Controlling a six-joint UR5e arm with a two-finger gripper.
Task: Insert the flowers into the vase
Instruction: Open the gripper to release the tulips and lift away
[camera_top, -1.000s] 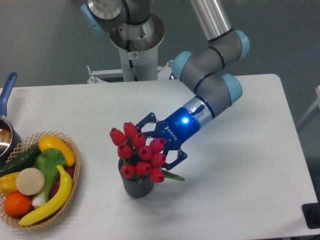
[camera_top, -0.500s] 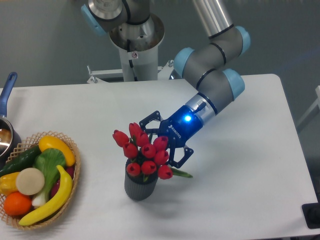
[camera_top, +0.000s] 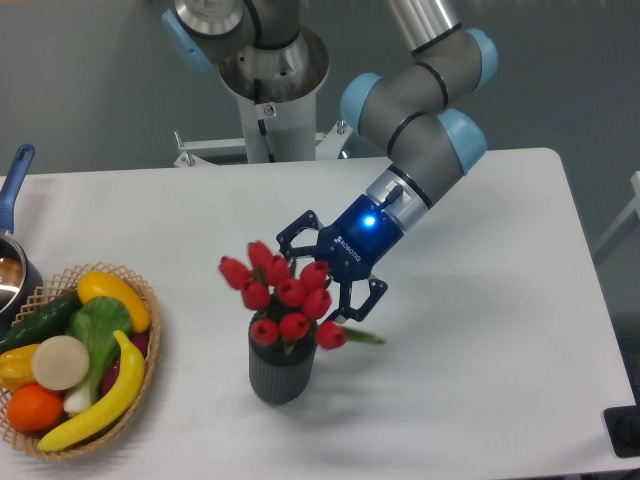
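The flowers (camera_top: 286, 297), a tight bunch of red tulip buds, stand over the mouth of the dark grey ribbed vase (camera_top: 281, 372), near the front middle of the table. Their stems reach down into the rim and the heads lean left. One green leaf (camera_top: 362, 337) sticks out to the right. My gripper (camera_top: 326, 270) comes in from the upper right, with its blue light on. Its fingers (camera_top: 372, 294) straddle the right side of the bunch and are opening to release it. The contact itself is hidden behind the buds.
A woven basket (camera_top: 148, 300) of fruit and vegetables sits at the front left. A pot with a blue handle (camera_top: 14, 180) stands at the left edge. The robot's base column (camera_top: 268, 110) rises at the back.
The gripper and the bunch have shifted together slightly toward the back over the last second. The vase slid a little to the right early on and has since stayed put.
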